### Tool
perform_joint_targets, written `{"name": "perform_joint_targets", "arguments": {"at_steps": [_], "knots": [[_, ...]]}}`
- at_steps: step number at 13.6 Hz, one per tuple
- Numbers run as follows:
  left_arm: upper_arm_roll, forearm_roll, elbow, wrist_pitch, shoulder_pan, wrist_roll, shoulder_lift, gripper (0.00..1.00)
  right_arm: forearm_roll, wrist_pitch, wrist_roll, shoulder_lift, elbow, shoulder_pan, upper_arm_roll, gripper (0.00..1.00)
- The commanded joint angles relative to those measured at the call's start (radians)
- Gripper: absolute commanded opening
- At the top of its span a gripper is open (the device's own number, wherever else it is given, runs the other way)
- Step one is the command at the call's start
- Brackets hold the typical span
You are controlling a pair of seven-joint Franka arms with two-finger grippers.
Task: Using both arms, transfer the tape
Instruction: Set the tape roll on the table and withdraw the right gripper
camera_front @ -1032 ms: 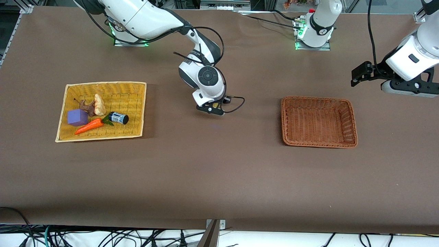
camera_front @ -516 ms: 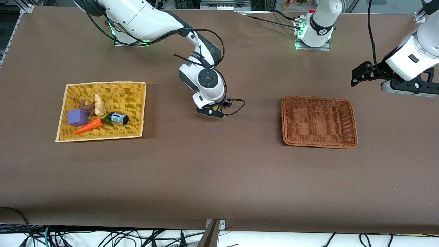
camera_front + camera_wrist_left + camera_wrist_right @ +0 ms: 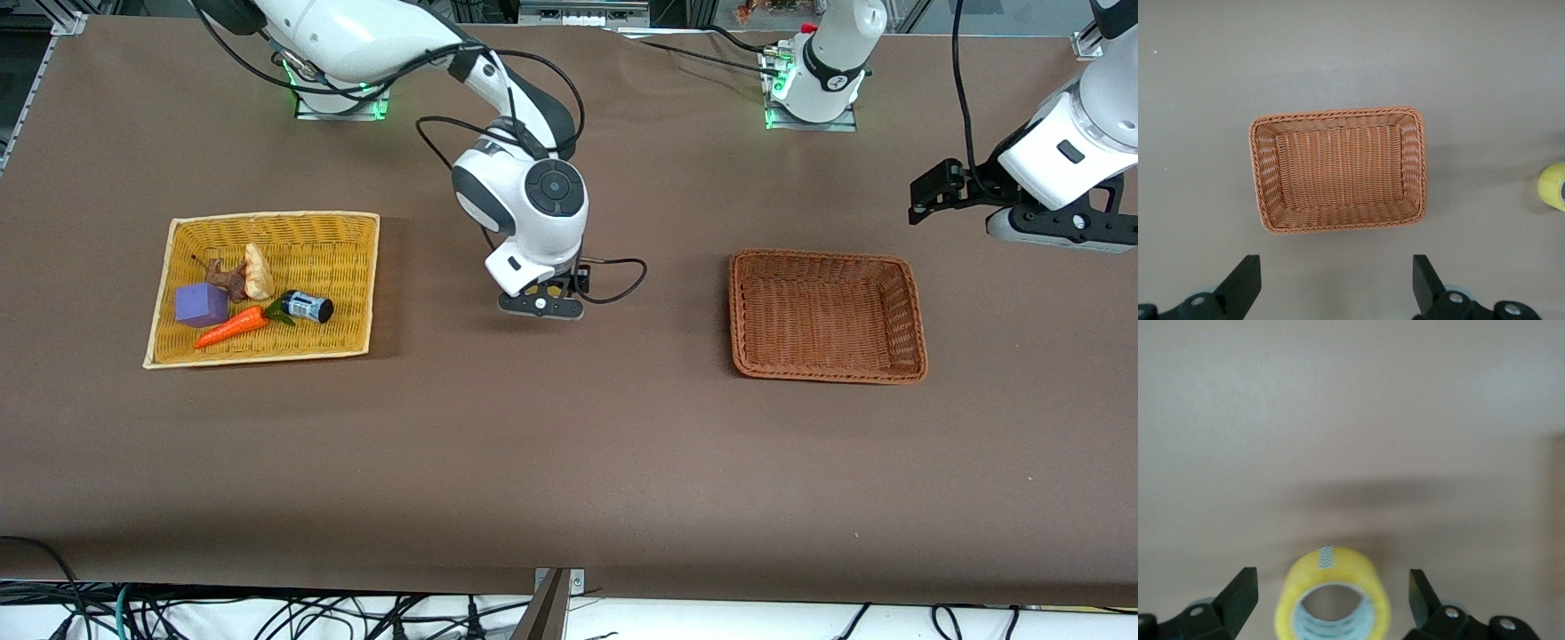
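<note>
Item: ring-shaped roll of translucent yellow packing tape, lying flat on the brown table, between the yellow and the brown basket. It is seen between the fingers of the right hand, which are spread wide and touch neither side of it. In the front view the roll is hidden under that hand, which hangs low over the middle of the table. A yellow edge of the roll is also caught in the left wrist view, apart from the basket.

Left hand: fingers spread apart, nothing held; kept high over the table at the left arm's end, beside the rectangular reddish-brown wicker basket. The left arm is waiting.

Rectangular yellow woven basket, at the right arm's end of the table. In it are held:
- purple block
- orange toy carrot
- small dark cylinder with blue-white label
- tan and brown irregular pieces
</note>
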Motion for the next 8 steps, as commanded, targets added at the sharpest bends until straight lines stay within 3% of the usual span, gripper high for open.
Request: {"name": "perform_joint_targets", "arguments": {"at_steps": [1,8], "knots": [[-0.001,0.013,0.023,-0.007,-0.005,0.013,0.023,1.00,-0.007,-0.050,-0.173,-0.025,0.033,-0.088,0.006,1.00],[-0.003,0.015,0.023,-0.007,-0.005,0.013,0.025,1.00,0.016,-0.145,-0.506,-0.122,0.036,-0.305,0.003,1.00]]}}
